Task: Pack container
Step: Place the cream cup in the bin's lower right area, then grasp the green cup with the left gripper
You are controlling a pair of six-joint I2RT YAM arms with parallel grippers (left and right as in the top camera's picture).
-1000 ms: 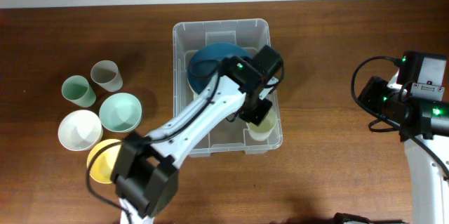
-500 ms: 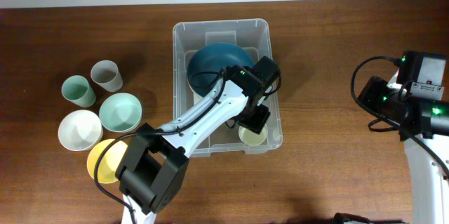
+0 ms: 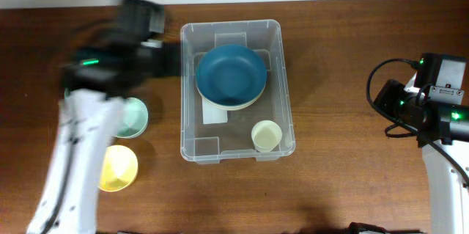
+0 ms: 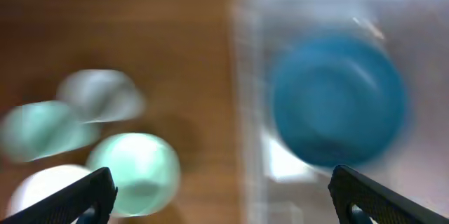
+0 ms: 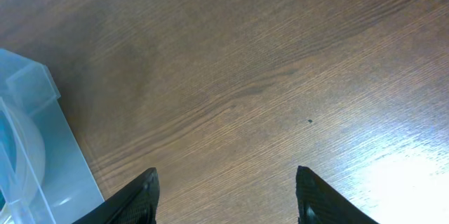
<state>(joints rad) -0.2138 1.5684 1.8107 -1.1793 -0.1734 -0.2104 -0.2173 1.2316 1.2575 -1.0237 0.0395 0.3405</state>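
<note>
Holding a blue round bowl (image 3: 231, 75) and pale cup (image 3: 265, 136), the clear plastic container (image 3: 187, 94) awaits the mint bowl (image 4: 133, 171); left fingers (image 4: 77, 197) and right fingers (image 5: 137, 199) gape empty.

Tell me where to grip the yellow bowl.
Pinch the yellow bowl by its rim on the side facing the container, coming down from above, one finger inside. It stands mouth up, and that edge looks clear of the mint bowl.

Container (image 3: 227, 135) seemingly common to all views
</note>
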